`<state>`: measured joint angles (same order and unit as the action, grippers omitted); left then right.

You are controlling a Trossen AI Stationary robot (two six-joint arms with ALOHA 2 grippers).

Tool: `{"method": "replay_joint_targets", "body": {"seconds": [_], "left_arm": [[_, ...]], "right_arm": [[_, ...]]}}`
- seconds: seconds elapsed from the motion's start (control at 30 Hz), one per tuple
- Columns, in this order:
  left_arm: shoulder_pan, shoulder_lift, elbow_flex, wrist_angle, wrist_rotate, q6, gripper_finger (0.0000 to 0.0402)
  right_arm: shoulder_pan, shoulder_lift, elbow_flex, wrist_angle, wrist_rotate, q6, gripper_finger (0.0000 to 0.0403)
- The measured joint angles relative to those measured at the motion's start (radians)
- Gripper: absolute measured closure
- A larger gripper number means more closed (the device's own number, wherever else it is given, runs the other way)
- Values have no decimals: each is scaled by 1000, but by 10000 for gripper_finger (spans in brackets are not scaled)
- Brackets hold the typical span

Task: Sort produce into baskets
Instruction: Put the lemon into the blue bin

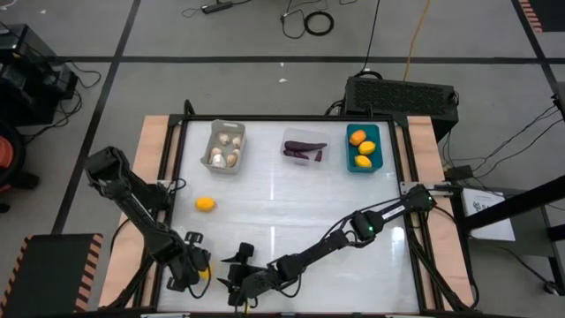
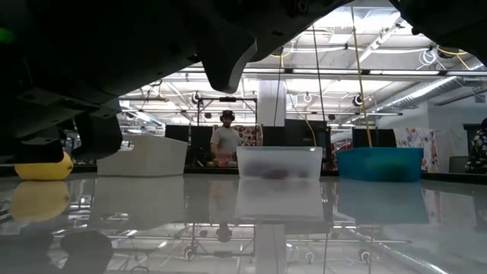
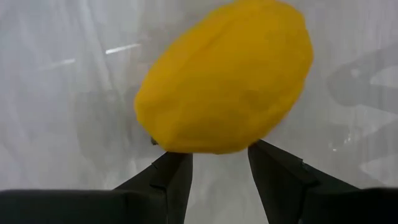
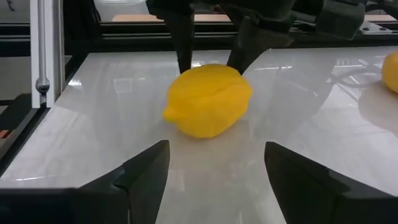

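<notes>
Left gripper (image 1: 201, 269) low at near table edge; jaws part-open, yellow fruit (image 4: 208, 99) lying on table between fingertips (image 3: 171, 171), fingers straddling it; firm grip cannot be confirmed. Right gripper (image 1: 231, 276) just beside, facing same fruit; jaws part-open, empty, fruit ahead of its fingers, clear of them. Second yellow fruit (image 1: 205, 204) lies apart from both, toward grey basket (image 1: 224, 146).

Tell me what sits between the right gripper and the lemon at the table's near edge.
Nothing: the right wrist view shows only bare tabletop between the open right gripper and the lemon, which the left gripper straddles from behind.
</notes>
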<state>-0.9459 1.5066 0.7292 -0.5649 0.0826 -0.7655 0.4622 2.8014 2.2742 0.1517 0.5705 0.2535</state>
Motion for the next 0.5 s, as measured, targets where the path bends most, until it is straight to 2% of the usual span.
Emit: {"method": "replay_joint_targets", "body": {"seconds": [0.1, 0.23, 0.3, 0.5], "left_arm": [[12, 1, 0, 16, 6, 12, 238], [29, -2, 1, 28, 15, 11, 238], [38, -2, 1, 33, 17, 12, 238], [70, -2, 2, 51, 30, 14, 238]], "right_arm": [[0, 0, 0, 1, -8, 1, 148], [-2, 0, 0, 12, -132, 26, 148], [-6, 0, 0, 14, -157, 46, 147], [-34, -1, 0, -16, -177, 115, 140]]}}
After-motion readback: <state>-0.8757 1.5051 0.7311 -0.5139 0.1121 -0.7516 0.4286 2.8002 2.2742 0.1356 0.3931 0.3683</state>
